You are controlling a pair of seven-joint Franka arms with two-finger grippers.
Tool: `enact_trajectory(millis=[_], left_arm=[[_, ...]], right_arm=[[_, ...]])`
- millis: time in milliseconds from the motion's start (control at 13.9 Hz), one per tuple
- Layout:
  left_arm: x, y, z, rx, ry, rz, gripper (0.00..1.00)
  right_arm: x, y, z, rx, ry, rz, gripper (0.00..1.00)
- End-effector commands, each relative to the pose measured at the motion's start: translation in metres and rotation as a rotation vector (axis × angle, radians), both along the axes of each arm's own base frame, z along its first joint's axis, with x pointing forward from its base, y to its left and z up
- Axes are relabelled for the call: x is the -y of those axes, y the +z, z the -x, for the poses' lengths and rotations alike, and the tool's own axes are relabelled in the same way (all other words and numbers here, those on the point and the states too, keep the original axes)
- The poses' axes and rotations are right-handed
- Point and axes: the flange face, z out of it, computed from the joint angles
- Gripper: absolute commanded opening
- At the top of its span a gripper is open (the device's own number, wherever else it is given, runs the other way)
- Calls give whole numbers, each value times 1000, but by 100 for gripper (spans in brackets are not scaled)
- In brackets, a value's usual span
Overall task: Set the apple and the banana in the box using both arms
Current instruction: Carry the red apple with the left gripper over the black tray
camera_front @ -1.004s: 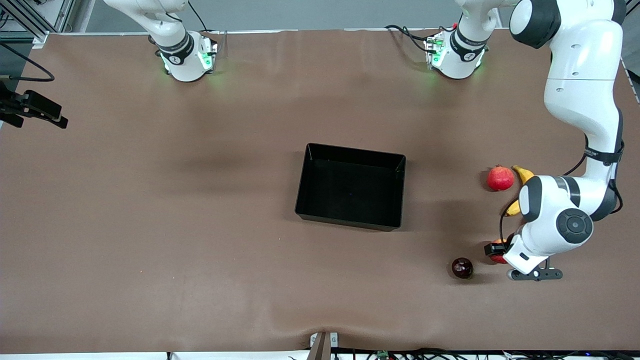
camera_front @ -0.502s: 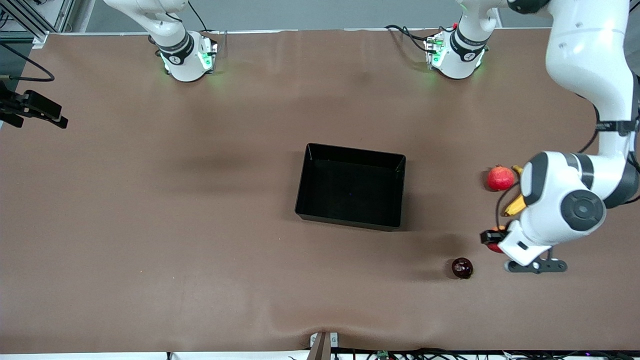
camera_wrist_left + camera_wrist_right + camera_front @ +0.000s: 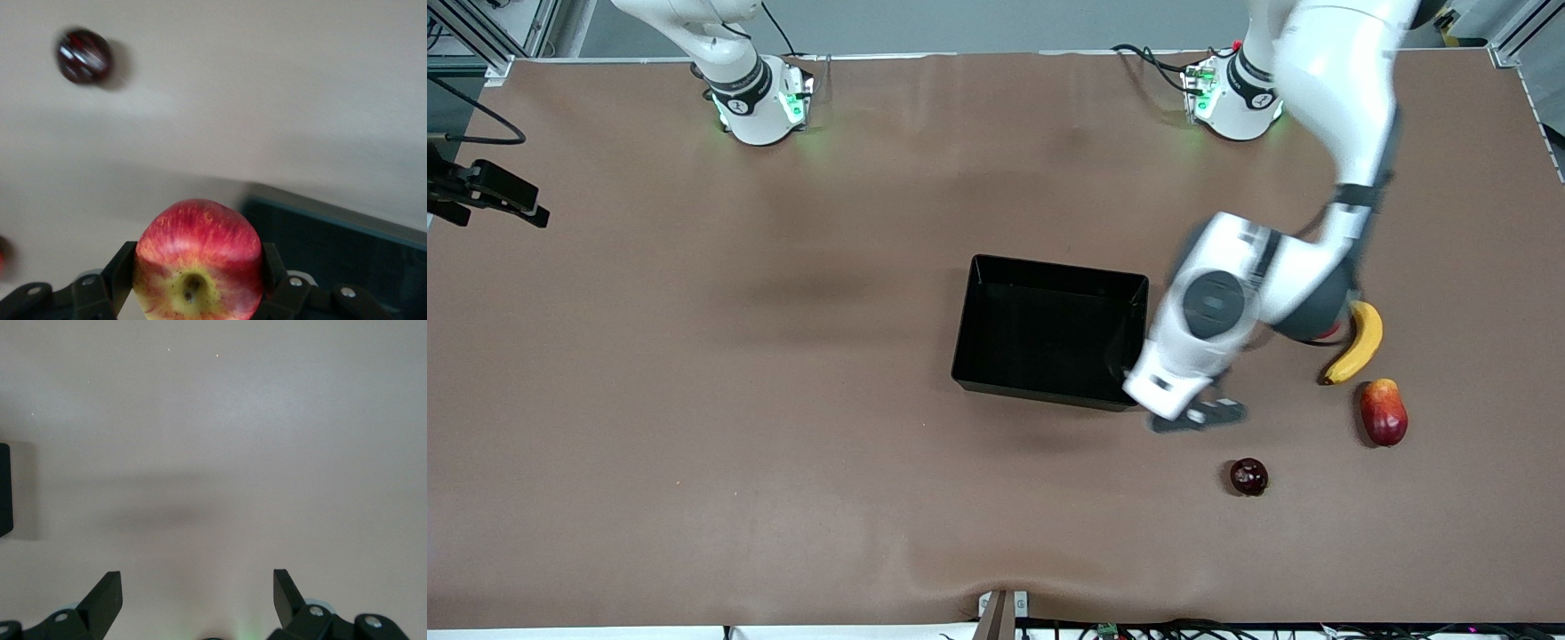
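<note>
The apple (image 3: 198,247), red with a yellow patch round its stem dimple, sits between the two black fingers (image 3: 120,277) of my left gripper (image 3: 198,267), which is shut on it. The left arm's hand (image 3: 1169,378) hangs over the table at the corner of the black box (image 3: 1049,267) toward the left arm's end; the apple is hidden under it in the front view. The box wall (image 3: 347,243) lies just beside the apple. The banana (image 3: 1356,342) lies on the table toward the left arm's end. My right gripper (image 3: 197,587) is open over bare table.
A dark maroon round fruit (image 3: 1248,476) (image 3: 83,55) lies nearer the front camera than the hand. An oblong red-and-yellow fruit (image 3: 1384,412) lies beside the banana's tip. The right arm's base (image 3: 751,98) stands at the table's back edge.
The left arm has swung from the fruits at its end of the table over to the box, carrying the apple. The banana and the oblong fruit are now uncovered. The right gripper has not moved.
</note>
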Motion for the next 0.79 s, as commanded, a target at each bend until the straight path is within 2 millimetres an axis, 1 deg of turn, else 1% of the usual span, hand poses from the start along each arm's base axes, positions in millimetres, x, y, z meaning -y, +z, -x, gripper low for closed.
enact_trajectory(millis=[0, 72, 143, 359, 430, 502, 574, 717], left_arm=[[30, 7, 12, 20, 29, -4, 0], [38, 8, 17, 22, 29, -2, 0], [49, 5, 24, 23, 44, -3, 0], [84, -15, 45, 12, 65, -2, 0], [91, -17, 49, 10, 73, 5, 0], [95, -18, 51, 8, 79, 8, 0], [97, -24, 53, 1, 87, 8, 0], [114, -33, 63, 3, 104, 22, 0]], right_arm=[[0, 0, -2, -3, -6, 8, 100], [1, -1, -2, -6, -9, 7, 100], [2, -6, -5, -13, -9, 7, 100], [2, -11, -8, -22, -9, 4, 100], [1, -11, -8, -23, -7, 4, 100], [1, -11, -8, -23, -7, 4, 100], [1, -11, -8, -21, -7, 4, 100], [0, -10, -8, -20, -6, 6, 100]])
